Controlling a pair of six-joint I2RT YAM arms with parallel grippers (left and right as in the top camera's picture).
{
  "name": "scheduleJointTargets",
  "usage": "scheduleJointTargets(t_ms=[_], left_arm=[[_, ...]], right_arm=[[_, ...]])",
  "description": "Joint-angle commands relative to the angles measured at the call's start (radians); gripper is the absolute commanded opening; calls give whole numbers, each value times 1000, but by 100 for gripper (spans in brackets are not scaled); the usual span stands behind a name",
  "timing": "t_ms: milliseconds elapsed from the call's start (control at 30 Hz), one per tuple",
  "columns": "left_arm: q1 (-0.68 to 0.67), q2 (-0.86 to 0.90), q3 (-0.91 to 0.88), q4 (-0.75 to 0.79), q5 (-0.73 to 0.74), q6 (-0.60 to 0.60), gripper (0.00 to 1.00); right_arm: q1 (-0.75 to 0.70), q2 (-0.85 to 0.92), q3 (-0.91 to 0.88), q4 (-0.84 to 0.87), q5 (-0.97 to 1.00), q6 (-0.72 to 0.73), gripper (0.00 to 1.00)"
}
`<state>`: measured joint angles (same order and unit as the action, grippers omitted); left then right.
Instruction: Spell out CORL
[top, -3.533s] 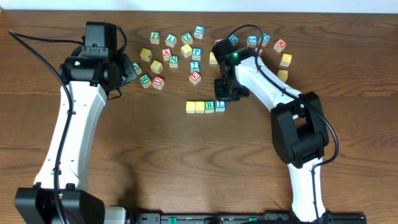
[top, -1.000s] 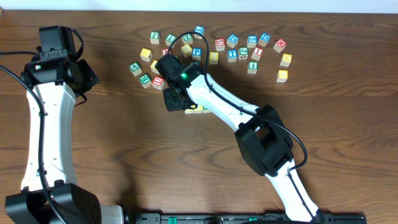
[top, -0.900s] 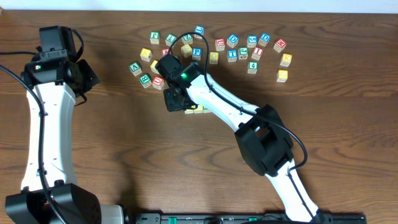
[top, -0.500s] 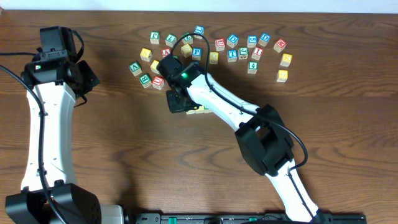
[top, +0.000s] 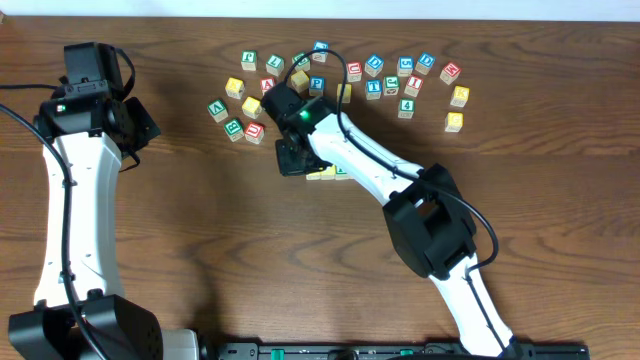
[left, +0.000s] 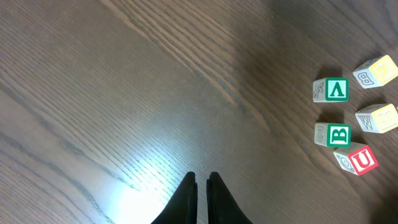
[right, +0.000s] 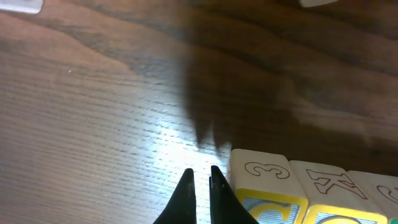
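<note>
- Row cubes (right: 323, 183): three visible, touching side by side.
- Right gripper (right: 200, 179): fingers together, just beside the end cube (right: 260, 174).
- Left gripper (left: 201, 182): fingers together, holding nothing.

dark wooden table (top: 230, 260), glare on its grain.

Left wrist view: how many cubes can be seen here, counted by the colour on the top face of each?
Green-lettered cubes: 2
Yellow-topped cubes: 2
Red-lettered cube: 1
Total: 5
</note>
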<state>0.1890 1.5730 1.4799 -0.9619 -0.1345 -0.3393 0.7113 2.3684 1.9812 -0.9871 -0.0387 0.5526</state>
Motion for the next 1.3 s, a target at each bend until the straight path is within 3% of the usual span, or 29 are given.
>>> scheduleJointTargets(t_ms=[0,333,567,600,667,700,767,833,867,900,933,967,1000,1067,1267], left_arm=[[4,4,-3,-3,-16,10,8],[4,4,-3,-3,-16,10,8],[4,4,-3,-2,-16,10,8],[4,4,-3,-2,-16,10,12],[4,4,-3,-2,-16,10,33],[4,4,-3,-2,-16,10,47],[4,4,-3,-2,-16,10,61],[4,4,-3,-3,-16,9,88],[4,4,-3,-2,-16,10,93],[4,4,-3,-2,-16,9,93],[4,4,-3,-2,-16,9,93],[4,4,-3,-2,-5,-11,93],[4,4,-3,-2,-5,-25,93],[4,4,-3,-2,-5,-24,93],[4,4,-3,-2,-5,-24,94]], right_arm=[[-10,8,7,-5,18,20,4],[-22,-29,95,-12,-55,-31,6],[-75,-153,152,-80,-53,-82,8],[-101,-196,152,-98,-54,-107,9],[-142,-252,152,-121,-54,-159,12],[-169,-286,152,-137,-53,-195,15],[-214,-338,152,-161,-53,-257,23],[-263,-392,152,-189,-53,-311,46],[-283,-413,152,-201,-53,-327,53],[-313,-444,152,-218,-44,-334,68],[-328,-459,152,-226,-40,-334,72],[-363,-493,152,-246,-38,-334,86],[-386,-513,152,-259,-39,-333,93],[-417,-540,152,-280,-39,-333,99],[-528,-646,152,-365,-16,-333,99]])
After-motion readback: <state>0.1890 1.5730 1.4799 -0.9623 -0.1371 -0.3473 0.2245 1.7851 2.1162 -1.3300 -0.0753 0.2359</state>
